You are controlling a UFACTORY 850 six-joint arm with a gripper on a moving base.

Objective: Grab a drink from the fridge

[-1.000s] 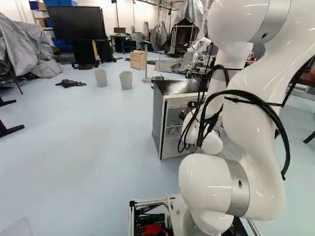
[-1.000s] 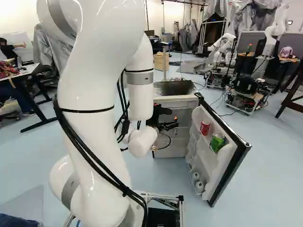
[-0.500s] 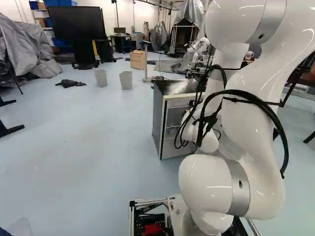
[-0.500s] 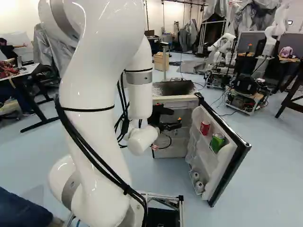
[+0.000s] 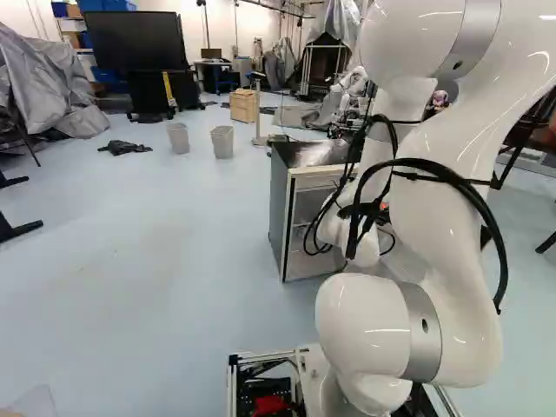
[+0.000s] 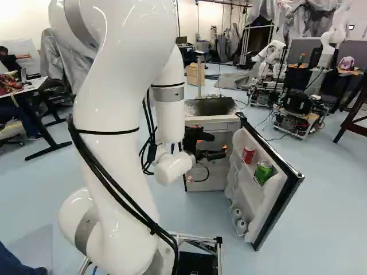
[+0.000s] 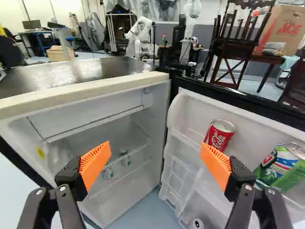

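Wrist view: spread tool (image 6: 219,145) faces open fridge (image 7: 86,92).

**Peeking into an open fridge (image 7: 86,90)**

Sits on the pale blue floor (image 6: 327,212) with the door (image 6: 289,177) open. Got a red can (image 7: 219,135) and green can (image 7: 281,167) up in that door, two whitish cans (image 6: 241,226) lower down, plus a couple of small greenish-white cans (image 7: 107,172) inside.

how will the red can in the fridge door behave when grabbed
The red can looks like smooth metal, so it may be slippery, though the ribbed orange pads should help. Being round, it would likely roll if laid on its side. Its weight is uncertain: whether it is full does not show.
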